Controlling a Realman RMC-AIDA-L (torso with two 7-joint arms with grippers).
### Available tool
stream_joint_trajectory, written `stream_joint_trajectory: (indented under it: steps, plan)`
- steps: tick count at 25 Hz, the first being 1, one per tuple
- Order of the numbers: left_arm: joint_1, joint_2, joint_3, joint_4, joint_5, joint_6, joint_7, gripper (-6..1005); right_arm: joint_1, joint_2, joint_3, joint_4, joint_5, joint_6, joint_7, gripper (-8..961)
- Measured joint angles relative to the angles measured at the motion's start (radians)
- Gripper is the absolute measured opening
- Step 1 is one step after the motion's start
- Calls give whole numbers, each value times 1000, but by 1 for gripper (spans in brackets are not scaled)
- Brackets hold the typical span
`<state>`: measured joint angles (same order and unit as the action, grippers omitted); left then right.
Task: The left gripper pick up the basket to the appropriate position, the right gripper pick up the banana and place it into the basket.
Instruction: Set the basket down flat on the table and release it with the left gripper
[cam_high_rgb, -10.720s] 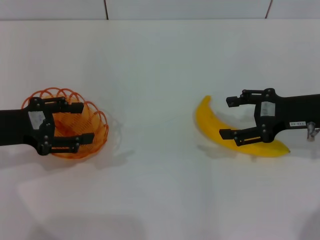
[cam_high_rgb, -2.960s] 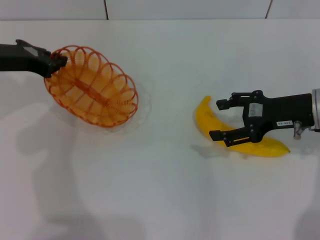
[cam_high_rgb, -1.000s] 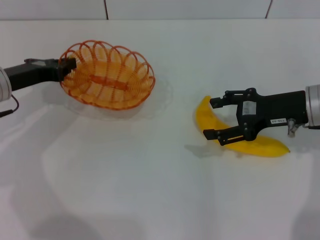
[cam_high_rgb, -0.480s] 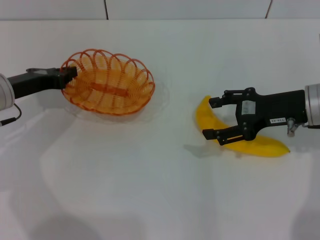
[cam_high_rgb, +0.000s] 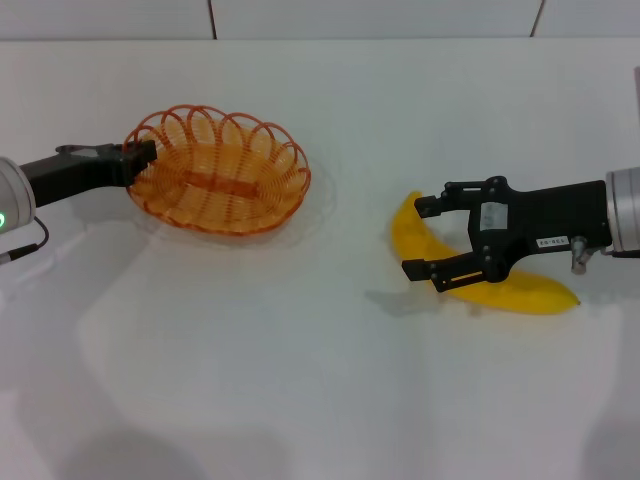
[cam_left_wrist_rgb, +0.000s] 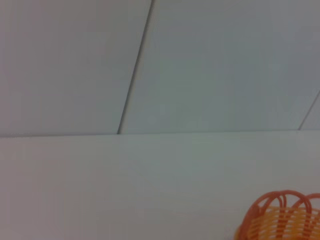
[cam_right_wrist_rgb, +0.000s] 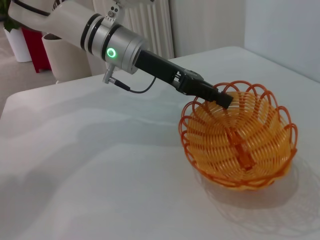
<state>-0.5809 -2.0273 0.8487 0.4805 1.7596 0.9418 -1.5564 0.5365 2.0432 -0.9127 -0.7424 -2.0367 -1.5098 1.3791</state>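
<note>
While clamped by its left rim in the left gripper (cam_high_rgb: 140, 158), basket (cam_high_rgb: 222, 182) at far left, mouth up — ready to receive. Right gripper (cam_high_rgb: 425, 238) spread wide over banana (cam_high_rgb: 470, 280) on table (cam_high_rgb: 300, 380) at right — hovering, not yet gripping.

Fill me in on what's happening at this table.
The left tool is clamped on the rim of the orange basket, on the robot's left of the white table. The right tool is open and hovers above the banana, which lies on the table, not yet lifted.
</note>
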Motion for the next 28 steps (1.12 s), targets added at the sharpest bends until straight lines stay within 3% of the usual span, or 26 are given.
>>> stream_joint_trajectory:
  steps: [28]
  plan:
    - [-7, 7, 10, 0, 12, 0, 1, 164, 2, 0, 0, 2, 0, -1, 0, 890]
